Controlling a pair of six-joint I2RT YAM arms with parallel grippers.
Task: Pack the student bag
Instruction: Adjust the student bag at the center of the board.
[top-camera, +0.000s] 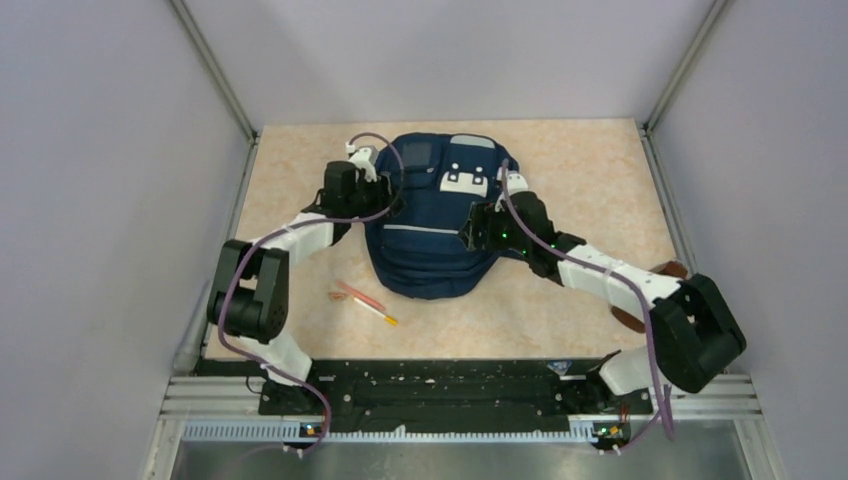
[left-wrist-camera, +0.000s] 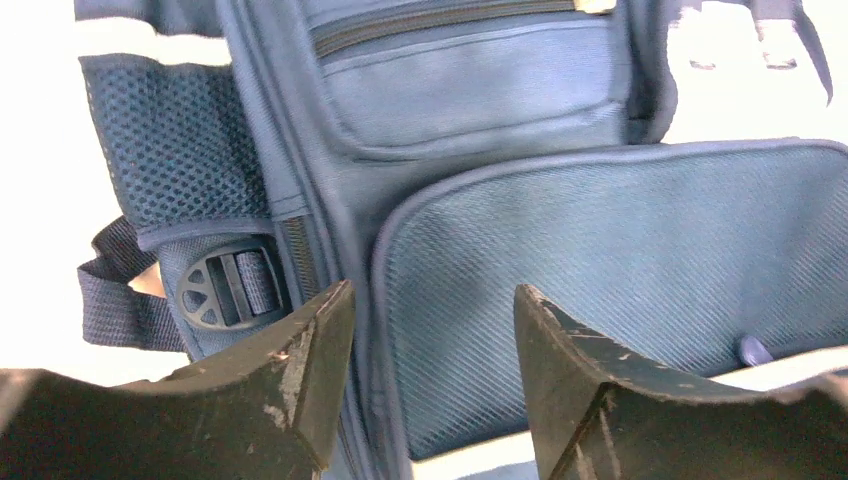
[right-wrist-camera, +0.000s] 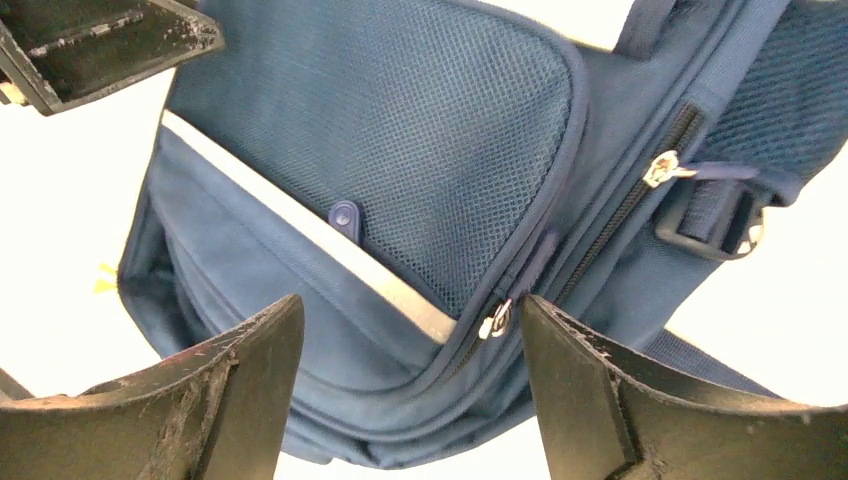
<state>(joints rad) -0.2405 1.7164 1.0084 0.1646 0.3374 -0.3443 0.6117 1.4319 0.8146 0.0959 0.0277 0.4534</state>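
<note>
Table (top-camera: 560, 300): pale top; everything of interest sits at the far middle and near-left.
Student bag (top-camera: 430, 245): lies flat at the far middle of the table, front pocket up, one arm on each side of it. The zips that show look closed.
Left gripper (left-wrist-camera: 432, 290): over the bag's left side, near a strap buckle (left-wrist-camera: 225, 290); jaws apart, nothing between them.
Right gripper (right-wrist-camera: 412, 300): over the bag's right side, above the mesh pocket; jaws apart, holding nothing.
Pens (top-camera: 362, 300): loose on the table, just off the bag's near-left edge, not yet packed.
Zip pull (right-wrist-camera: 497, 320): small metal tab close by the right gripper's far finger.
Step, as I judge it: getting the bag open.
Doing it well: close squarely on the tab alone, not the fabric. Pin the left side with the other claw so the bag does not slide, and pull along the zip line.
</note>
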